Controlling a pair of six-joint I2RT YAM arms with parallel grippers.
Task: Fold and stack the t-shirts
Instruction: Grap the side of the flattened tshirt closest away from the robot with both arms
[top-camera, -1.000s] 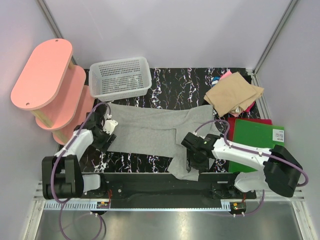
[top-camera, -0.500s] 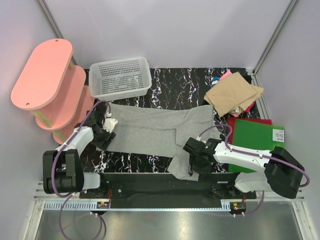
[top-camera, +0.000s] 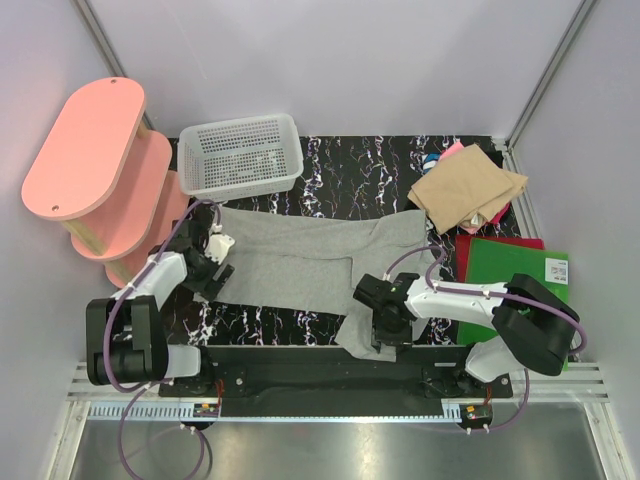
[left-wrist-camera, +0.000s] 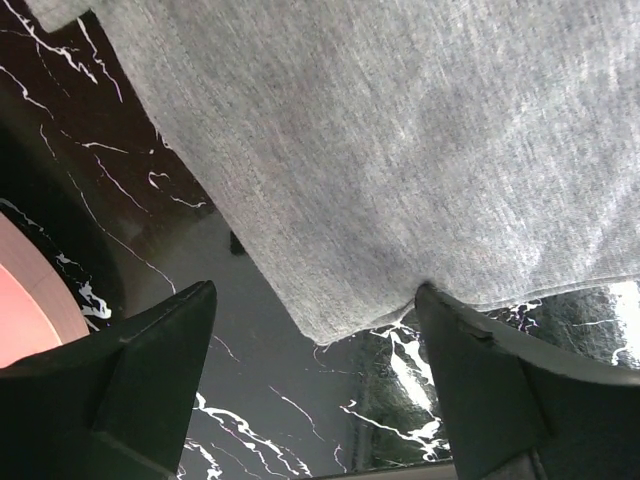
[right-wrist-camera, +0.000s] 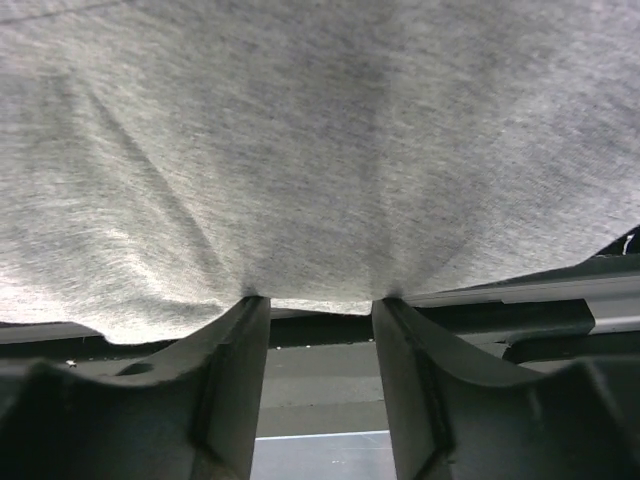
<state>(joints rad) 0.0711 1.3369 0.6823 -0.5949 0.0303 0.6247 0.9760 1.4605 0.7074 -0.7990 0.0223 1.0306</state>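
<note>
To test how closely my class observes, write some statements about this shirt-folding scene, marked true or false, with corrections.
1. The grey t-shirt lies spread on the black marbled table. True.
2. The tan shirt sits inside the white mesh basket. False: it lies folded at the table's far right corner, well apart from the basket.
3. The left end effector has its jaws open at the grey t-shirt's left corner. True.
4. The green board lies on top of the grey t-shirt. False: it lies to the right of it, clear of the cloth.
</note>
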